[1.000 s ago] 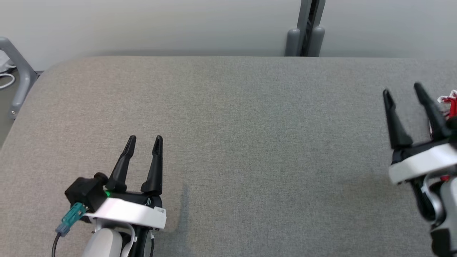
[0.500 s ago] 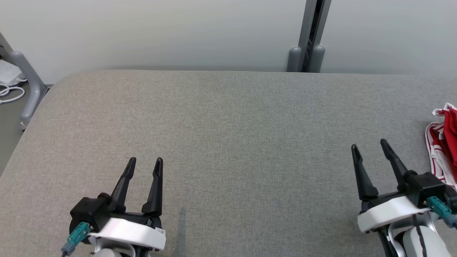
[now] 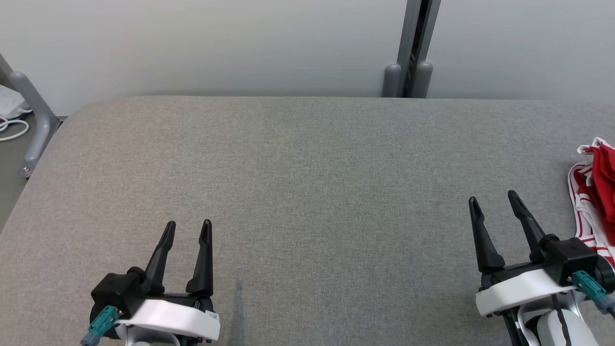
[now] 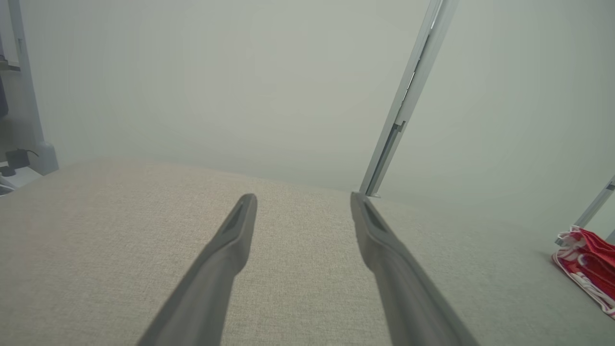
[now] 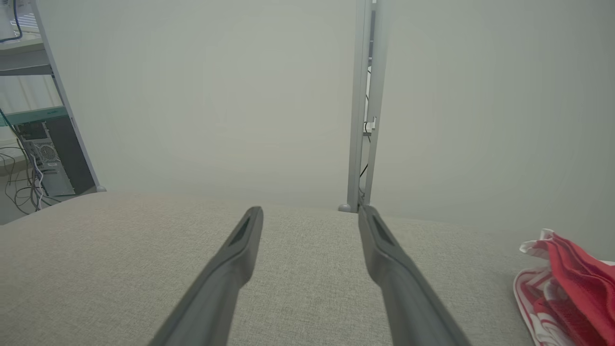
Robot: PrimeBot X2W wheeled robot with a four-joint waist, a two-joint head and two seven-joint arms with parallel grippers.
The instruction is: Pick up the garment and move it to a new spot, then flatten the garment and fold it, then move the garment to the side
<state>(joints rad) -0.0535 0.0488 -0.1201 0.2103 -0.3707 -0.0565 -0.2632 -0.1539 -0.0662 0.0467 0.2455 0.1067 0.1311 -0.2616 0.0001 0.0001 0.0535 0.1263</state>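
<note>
The red and white garment (image 3: pixel 603 182) looks soft, light and floppy. Pinch its bunched edge. The left tool (image 3: pixel 187 229) and right tool (image 3: pixel 494 198) are both spread wide, holding nothing.

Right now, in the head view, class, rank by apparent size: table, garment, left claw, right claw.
1. table
2. left claw and right claw: alike, not ranked
3. garment: smallest as seen, but cropped by the frame edge, so unsure
</note>
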